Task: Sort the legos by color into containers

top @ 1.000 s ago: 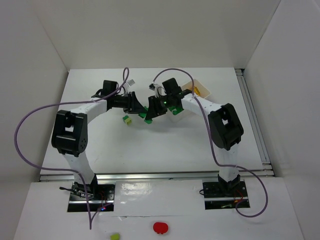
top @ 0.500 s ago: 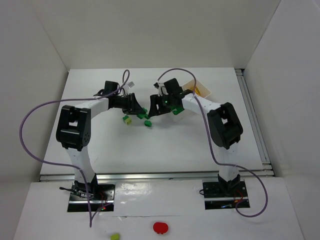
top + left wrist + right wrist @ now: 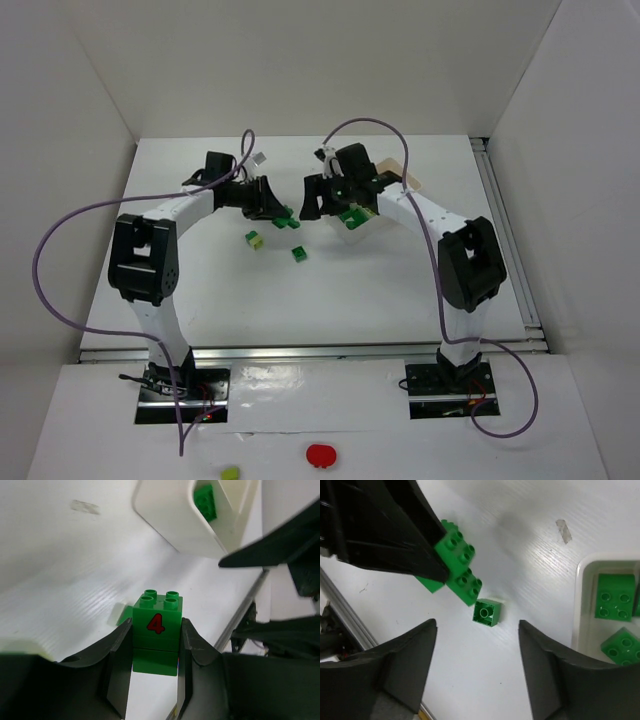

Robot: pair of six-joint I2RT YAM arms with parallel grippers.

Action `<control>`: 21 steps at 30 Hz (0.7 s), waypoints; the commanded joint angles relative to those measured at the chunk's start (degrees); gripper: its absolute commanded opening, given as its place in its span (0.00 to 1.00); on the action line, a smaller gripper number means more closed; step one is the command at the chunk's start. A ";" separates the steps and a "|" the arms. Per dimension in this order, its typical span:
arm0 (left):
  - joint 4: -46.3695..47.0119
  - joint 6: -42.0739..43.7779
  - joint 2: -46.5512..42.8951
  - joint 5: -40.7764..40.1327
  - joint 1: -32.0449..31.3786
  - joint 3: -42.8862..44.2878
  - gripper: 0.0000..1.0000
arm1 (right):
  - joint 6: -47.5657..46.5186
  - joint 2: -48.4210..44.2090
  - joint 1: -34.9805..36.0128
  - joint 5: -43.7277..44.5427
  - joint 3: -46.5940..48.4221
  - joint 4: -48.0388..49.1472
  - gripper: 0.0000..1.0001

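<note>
The left end effector (image 3: 156,647) is closed on a dark green lego (image 3: 156,625) with a red "4" on its side. The lego stands upright between the two fingers, studs pointing away from the wrist, and is held well above the bench (image 3: 400,290). A second green lego (image 3: 466,584) lies just beside and below it. A smaller green lego (image 3: 486,612) sits on the bench in front of the right end effector (image 3: 477,660), apart from both fingers. That end effector's fingers are spread wide and hold nothing. The white tray (image 3: 581,580) lies just to its right, with several dark green legos (image 3: 615,596) in the compartment that shows. A pale lime lego (image 3: 255,239) rests against a green one nearer the left arm. Both arms reach forward and bend inward over the middle of the bench, so the end effectors face each other closely without touching.
</note>
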 commanded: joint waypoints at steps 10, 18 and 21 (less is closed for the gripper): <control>-10.52 -5.95 -11.23 -24.36 3.26 2.55 0.00 | 4.19 3.78 12.55 23.47 -3.00 -2.55 0.86; -12.01 -4.90 -11.23 -24.46 4.32 2.02 0.00 | 5.42 12.91 14.93 29.27 1.21 -3.85 0.81; -12.01 -4.90 -11.23 -24.46 4.32 2.02 0.00 | 6.03 12.93 15.46 29.89 0.34 -1.49 0.70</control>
